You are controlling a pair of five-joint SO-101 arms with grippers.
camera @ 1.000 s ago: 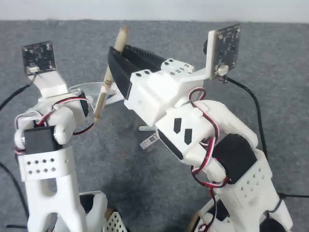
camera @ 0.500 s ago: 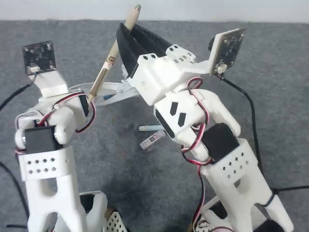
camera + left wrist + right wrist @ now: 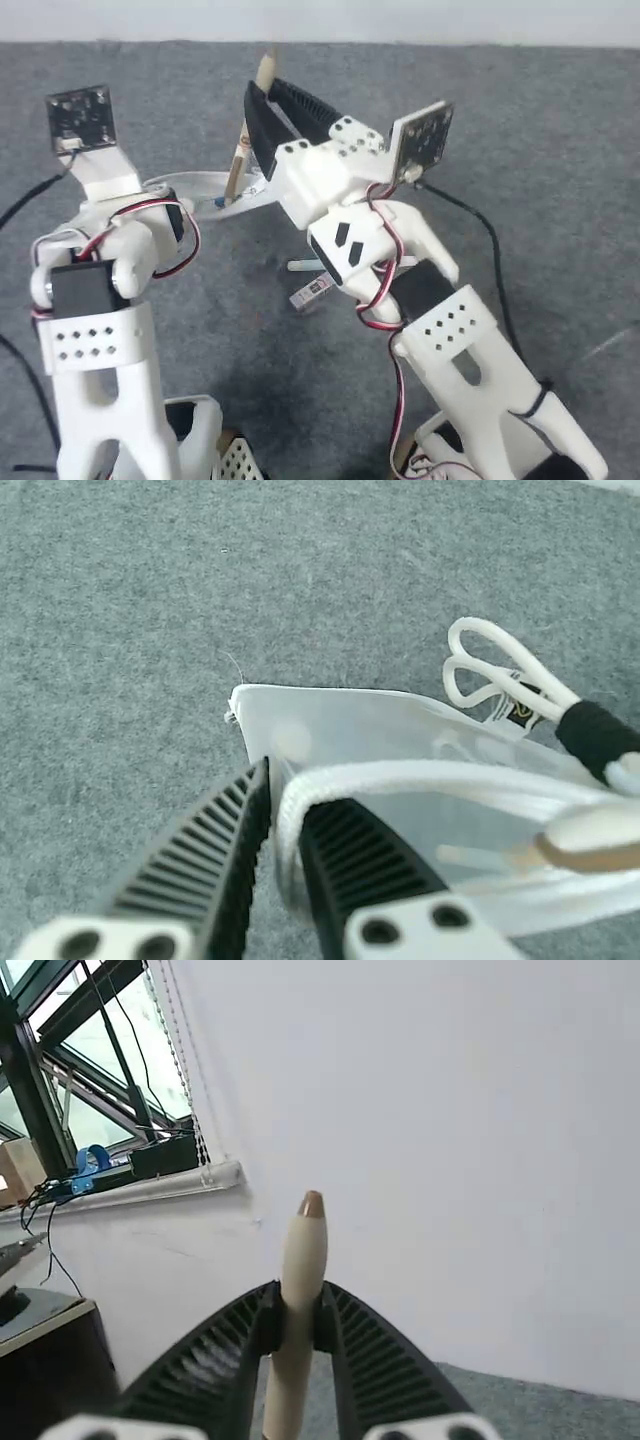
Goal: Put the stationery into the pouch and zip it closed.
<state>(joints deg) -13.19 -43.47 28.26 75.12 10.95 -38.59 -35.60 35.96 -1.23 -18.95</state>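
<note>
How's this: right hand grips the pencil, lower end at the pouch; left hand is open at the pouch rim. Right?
No. The left hand is shut on the pouch rim, not open, per the left wrist view. The right hand does grip the pencil, lower end at the pouch.

The left gripper [image 3: 280,790], low in the left wrist frame, has black ribbed fingers on a white body; the right gripper [image 3: 297,1305], bottom centre of its frame, shows the same black ribbing. The pen [image 3: 300,1260] is cream with a brown tip. The pouch [image 3: 400,730] is translucent milky white with a solid white rim, and its cord [image 3: 490,670], at the right, is white. The table [image 3: 150,600] is mottled grey. In the high view the left arm [image 3: 100,340] and right arm [image 3: 460,330] are white with red and black wires, and a stick [image 3: 303,265] at centre is white
</note>
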